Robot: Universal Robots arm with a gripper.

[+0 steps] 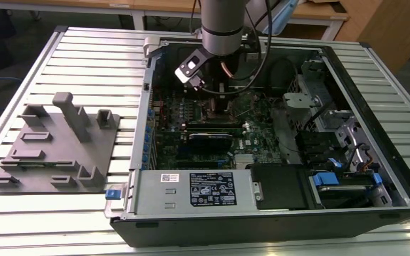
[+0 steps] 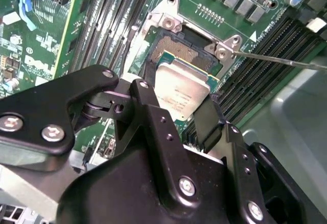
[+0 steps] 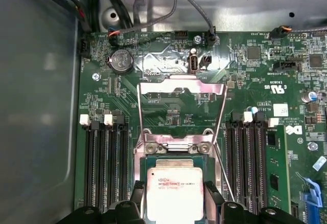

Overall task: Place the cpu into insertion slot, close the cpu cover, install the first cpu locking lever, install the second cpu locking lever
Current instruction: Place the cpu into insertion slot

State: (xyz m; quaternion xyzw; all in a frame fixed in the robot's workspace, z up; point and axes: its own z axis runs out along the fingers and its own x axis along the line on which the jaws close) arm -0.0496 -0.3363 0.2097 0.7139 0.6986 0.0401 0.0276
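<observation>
The jaws are closed on two opposite edges of the cpu [image 2: 181,93], holding it over the insertion slot [image 2: 178,47], whose gold contact field partly shows. The cpu cover [image 3: 181,87] is swung open just beside the slot. In the exterior view this sits toward 12 o'clock inside the computer case [image 1: 262,226].

One arm [image 1: 223,21] is reaching into one open computer case [image 1: 376,106], which is lying on one slatted table [image 1: 84,53] beside one grey fixture plate [image 1: 55,144]. One gripper [image 2: 179,106] with two black fingers [image 2: 140,93] is showing in the second wrist view, along with one cpu [image 2: 181,93], one insertion slot [image 2: 176,50] and one thin lever rod [image 2: 276,60]. In the first wrist view one cpu cover [image 3: 181,83], one coin battery [image 3: 121,60] and two banks of memory slots [image 3: 104,162] are showing, one bank lying on each side of the insertion slot.
</observation>
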